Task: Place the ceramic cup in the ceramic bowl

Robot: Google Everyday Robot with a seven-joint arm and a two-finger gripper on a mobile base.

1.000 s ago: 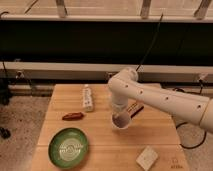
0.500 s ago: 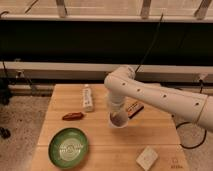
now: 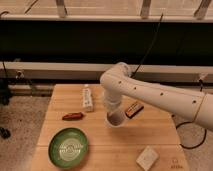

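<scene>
Above mid-table: gripper [image 3: 114, 111] hangs from the white arm [image 3: 150, 92], pointing down, its claw pinched on the cup's rim.
Cup [image 3: 116, 119]: small, pale, dark inside, upright in the claw; its base is clear of the wood.
Bowl [image 3: 68, 148]: green, wide, at the near left of the table, well apart from the cup.
Table [image 3: 100, 142]: wooden, light-coloured.
Bottle [image 3: 88, 97]: white, at the far side, left of the gripper.
Reddish-brown item [image 3: 72, 116]: lies between bottle and bowl.
Dark bar [image 3: 133, 109]: just right of the cup.
Pale block [image 3: 147, 158]: near right edge.
</scene>
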